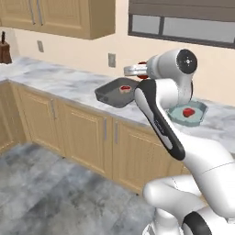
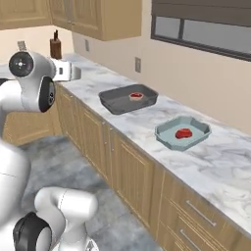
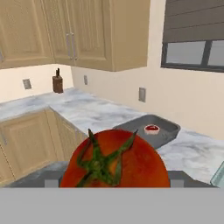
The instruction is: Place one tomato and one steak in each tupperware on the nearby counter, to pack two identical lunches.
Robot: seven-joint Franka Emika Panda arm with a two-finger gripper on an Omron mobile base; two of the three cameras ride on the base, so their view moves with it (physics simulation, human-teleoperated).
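In the hand view a glossy red-orange tomato [image 3: 116,162] with a green stem star sits between the jaws of my gripper [image 3: 113,183], which is shut on it. In the left base view the gripper [image 1: 137,69] hangs in front of the counter [image 1: 64,82], short of the dark grey tupperware [image 1: 106,94]. That box holds a pink-red steak [image 1: 124,88] with a white rim. The pale teal tupperware [image 1: 200,114] lies to its right with a deep red steak [image 1: 187,112] in it. From the right base view both boxes [image 2: 117,102] [image 2: 169,133] show the same.
A knife block [image 2: 55,47] stands at the counter's far left corner. Wooden wall cabinets [image 3: 87,30] hang above it, and a window [image 2: 206,29] is set over the boxes. Wooden drawers and doors [image 1: 82,133] run below the marbled top.
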